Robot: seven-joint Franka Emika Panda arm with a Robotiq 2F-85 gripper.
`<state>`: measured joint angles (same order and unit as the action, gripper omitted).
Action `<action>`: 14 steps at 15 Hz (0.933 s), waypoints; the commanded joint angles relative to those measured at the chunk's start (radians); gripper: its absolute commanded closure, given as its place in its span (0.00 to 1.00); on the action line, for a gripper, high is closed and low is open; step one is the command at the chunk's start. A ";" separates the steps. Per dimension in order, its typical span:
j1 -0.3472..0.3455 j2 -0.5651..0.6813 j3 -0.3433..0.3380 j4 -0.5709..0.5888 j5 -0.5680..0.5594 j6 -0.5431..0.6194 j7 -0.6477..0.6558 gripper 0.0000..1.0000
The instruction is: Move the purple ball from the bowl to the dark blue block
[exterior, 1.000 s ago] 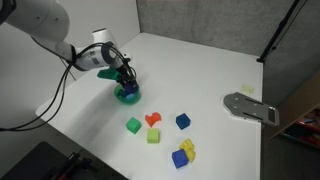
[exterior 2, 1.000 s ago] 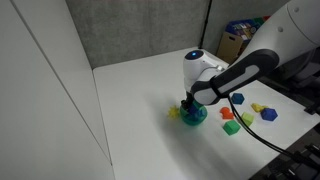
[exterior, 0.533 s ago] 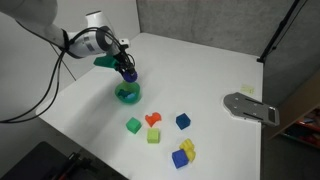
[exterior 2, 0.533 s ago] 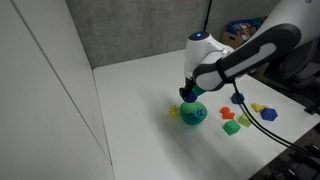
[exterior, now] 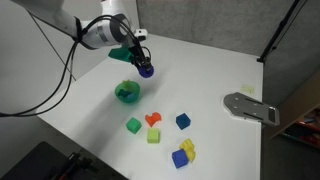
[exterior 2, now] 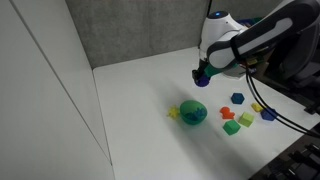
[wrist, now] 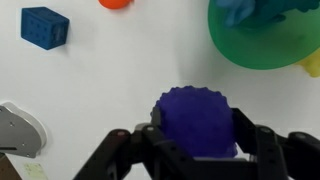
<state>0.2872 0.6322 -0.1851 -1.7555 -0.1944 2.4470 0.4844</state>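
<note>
My gripper is shut on the purple ball and holds it in the air above the white table, up and to the right of the green bowl. It shows in both exterior views; in the wrist view the ball sits between the black fingers. The bowl stands on the table and also shows at the top right of the wrist view. The dark blue block lies on the table right of the bowl, also in the wrist view and an exterior view.
Green, red, light green and joined blue-yellow blocks lie near the front. A grey metal plate lies at the right edge. A black cable hangs from the arm.
The gripper has lifted the purple ball out of the bowl and carried it up and sideways, away from the bowl toward the blocks' side.
</note>
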 commanded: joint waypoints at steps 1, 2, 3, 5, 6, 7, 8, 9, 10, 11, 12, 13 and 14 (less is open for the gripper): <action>-0.037 -0.013 -0.020 -0.044 -0.014 -0.006 0.038 0.57; -0.050 -0.013 -0.027 -0.060 -0.012 -0.003 0.039 0.57; -0.062 -0.012 -0.035 -0.074 -0.011 -0.002 0.040 0.57; -0.090 -0.013 -0.052 -0.105 -0.006 -0.001 0.043 0.57; -0.106 -0.013 -0.063 -0.119 -0.004 0.000 0.047 0.57; -0.120 -0.009 -0.074 -0.130 -0.003 0.000 0.053 0.57; -0.131 -0.004 -0.089 -0.137 -0.007 0.002 0.063 0.57; -0.148 0.000 -0.105 -0.147 -0.006 0.002 0.070 0.57; -0.161 0.006 -0.117 -0.153 -0.005 0.003 0.076 0.57; -0.174 0.012 -0.132 -0.158 -0.005 0.004 0.084 0.57; -0.184 0.020 -0.149 -0.161 -0.010 0.004 0.092 0.57; -0.197 0.026 -0.158 -0.163 -0.007 0.005 0.097 0.57; -0.207 0.033 -0.169 -0.163 -0.007 0.004 0.103 0.57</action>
<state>0.1011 0.6569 -0.3297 -1.9113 -0.1944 2.4475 0.5479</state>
